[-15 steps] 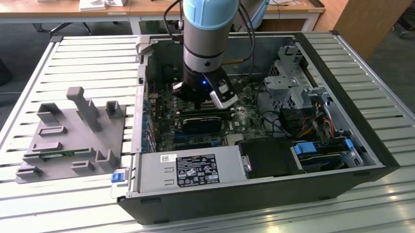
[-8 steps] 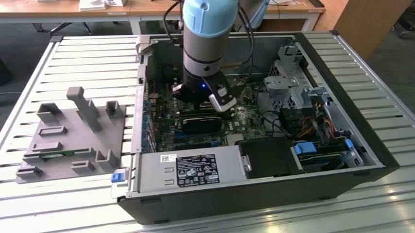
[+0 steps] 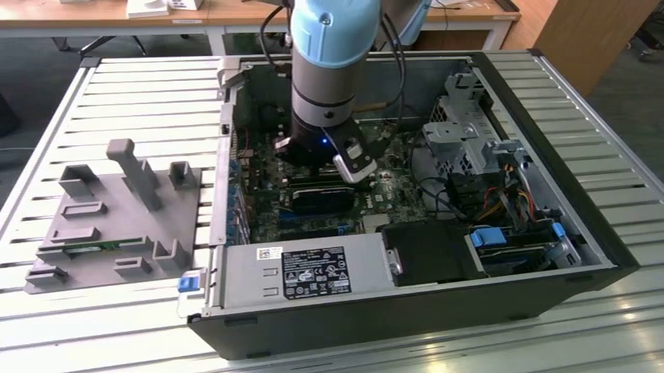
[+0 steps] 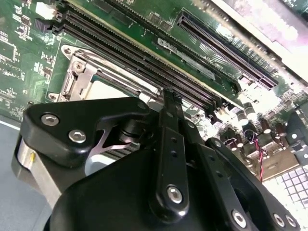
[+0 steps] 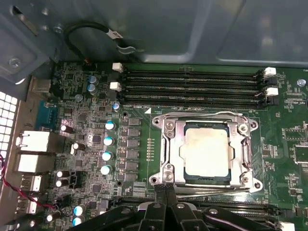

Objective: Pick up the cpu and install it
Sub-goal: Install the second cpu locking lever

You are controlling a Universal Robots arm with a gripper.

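Gripper (image 5: 166,192) fingers are pressed together with no gap between them, holding nothing, their tips hanging just above the near edge of the socket frame (image 5: 207,154) in the first wrist view. In the second wrist view the closed fingers (image 4: 169,110) stand over the same socket, right beside the black memory slots (image 4: 144,57).

Seated flat inside that metal frame lies the cpu (image 5: 206,150), its silvery top plate bare and square to the frame's edges, the frame's rails bordering it on all sides. Memory slots (image 5: 192,86) run along one side of the socket; a row of small capacitors (image 5: 107,147) stands on the other side, apart from the frame.

From the exterior view, the arm (image 3: 326,85) reaches down into the open computer case (image 3: 539,101), over the motherboard (image 3: 270,210). Case walls ring the board, with the drive cage (image 3: 467,132) toward the exterior view's right and the power supply (image 3: 306,272) along the near wall. A grey fixture (image 3: 114,217) sits outside the case, on the slatted table (image 3: 124,78).
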